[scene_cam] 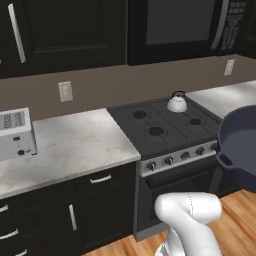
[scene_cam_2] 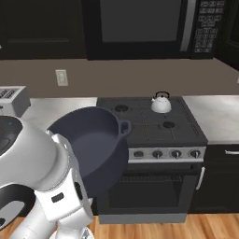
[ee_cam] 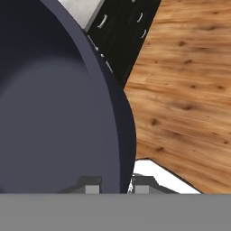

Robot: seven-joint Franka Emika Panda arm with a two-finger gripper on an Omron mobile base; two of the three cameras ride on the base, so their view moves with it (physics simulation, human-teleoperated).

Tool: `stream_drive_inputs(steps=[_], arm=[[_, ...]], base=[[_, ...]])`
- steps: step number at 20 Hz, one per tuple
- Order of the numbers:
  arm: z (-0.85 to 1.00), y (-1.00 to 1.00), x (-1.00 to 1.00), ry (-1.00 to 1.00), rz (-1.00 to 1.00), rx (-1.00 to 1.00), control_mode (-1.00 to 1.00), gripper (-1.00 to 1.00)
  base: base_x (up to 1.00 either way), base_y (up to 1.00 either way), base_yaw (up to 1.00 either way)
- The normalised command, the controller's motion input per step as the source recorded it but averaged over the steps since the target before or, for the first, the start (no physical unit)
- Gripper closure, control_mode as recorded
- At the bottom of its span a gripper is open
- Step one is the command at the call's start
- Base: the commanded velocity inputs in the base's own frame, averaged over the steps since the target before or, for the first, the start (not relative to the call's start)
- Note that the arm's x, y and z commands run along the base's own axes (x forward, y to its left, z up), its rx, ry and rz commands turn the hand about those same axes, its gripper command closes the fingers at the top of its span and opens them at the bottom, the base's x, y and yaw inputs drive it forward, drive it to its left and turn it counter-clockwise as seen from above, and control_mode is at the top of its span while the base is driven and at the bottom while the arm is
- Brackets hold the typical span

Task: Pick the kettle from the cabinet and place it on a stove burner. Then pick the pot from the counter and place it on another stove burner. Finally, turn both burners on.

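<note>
Hand view: gripper (ee_cam: 116, 187) clamped on pot (ee_cam: 54, 113) rim, one finger each side of the wall. Pot in air, tilted, in front of stove (scene_cam_2: 149, 122); kettle (scene_cam_2: 161, 103) on rear right burner

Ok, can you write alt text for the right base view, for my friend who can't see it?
A white robot arm holds a wide blue-grey pot, tilted, in the air in front of a black gas stove. A small white kettle sits on the stove's back right burner, under a black microwave, with a toaster on the counter at left.
</note>
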Motion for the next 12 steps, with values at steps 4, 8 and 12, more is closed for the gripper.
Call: stream_drive_inputs(steps=[4,8,12], arm=[[0.0,0.0,0.0,0.0,0.0,0.0,1.0,1.0],[0.0,0.0,0.0,0.0,0.0,0.0,1.0,1.0],[0.0,0.0,0.0,0.0,0.0,0.0,1.0,1.0]], base=[[0.47,0.0,0.0],[0.59,0.0,0.0],[0.49,-0.08,0.0]])
